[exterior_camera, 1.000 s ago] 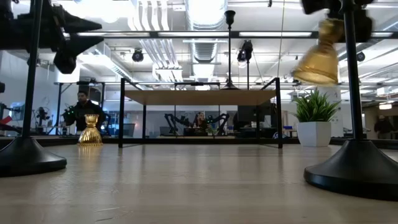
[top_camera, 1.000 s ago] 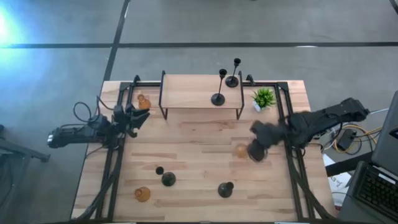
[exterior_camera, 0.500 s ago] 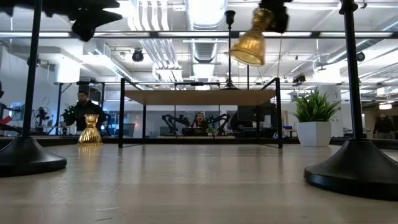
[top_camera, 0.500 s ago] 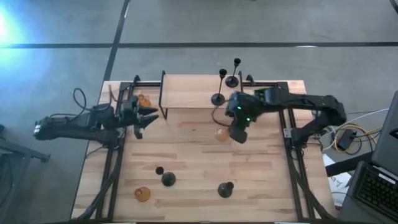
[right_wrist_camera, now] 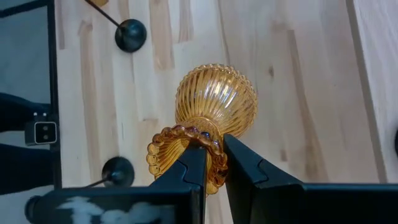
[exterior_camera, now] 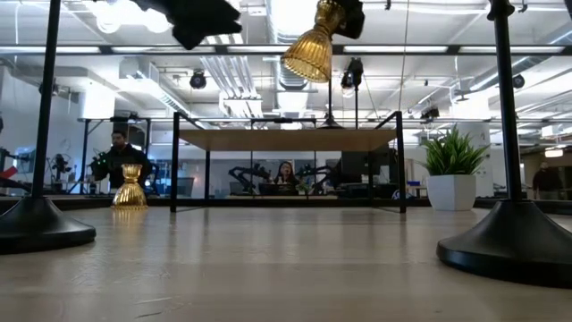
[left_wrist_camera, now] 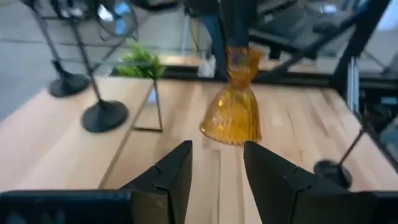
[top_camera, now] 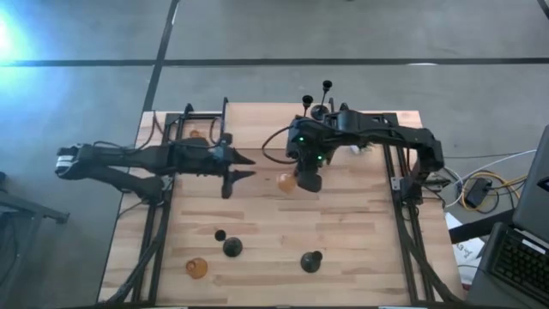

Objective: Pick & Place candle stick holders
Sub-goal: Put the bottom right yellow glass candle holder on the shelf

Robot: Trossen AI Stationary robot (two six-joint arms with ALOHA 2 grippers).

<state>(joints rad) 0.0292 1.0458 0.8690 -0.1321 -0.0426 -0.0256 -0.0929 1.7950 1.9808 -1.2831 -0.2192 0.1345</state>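
My right gripper (top_camera: 302, 178) is shut on an amber ribbed holder (top_camera: 286, 181), high above the table's middle; the holder also shows in the low view (exterior_camera: 311, 52) and the right wrist view (right_wrist_camera: 216, 99). My left gripper (top_camera: 243, 166) is open and empty, a little to the left of the holder. Its fingers point at the holder (left_wrist_camera: 233, 106) without touching it. Two black holders (top_camera: 302, 107) (top_camera: 324, 93) stand on the wooden shelf (top_camera: 257, 124). Two black holders (top_camera: 232, 248) (top_camera: 220, 235) (top_camera: 311, 261) and an amber one (top_camera: 197, 268) stand near the front edge. My right gripper pinches the beaded rim (right_wrist_camera: 208, 151) of the holder's small cup end; one finger seems to be inside the cup and one outside. The fingers come from above, pointing down. The holder hangs below them, tilted, bulb end down, clear of the table.
A third amber holder (exterior_camera: 130, 186) stands at the far left by the shelf's leg. A green potted plant (exterior_camera: 454, 170) stands at the far right. Bare wood (top_camera: 343, 223) lies between the shelf and the holders at the front.
My right gripper has carried the amber holder from the table's right side toward the left and far edges, lifted clear and tilted all the way. My left gripper has reached toward the table's right, toward the holder.
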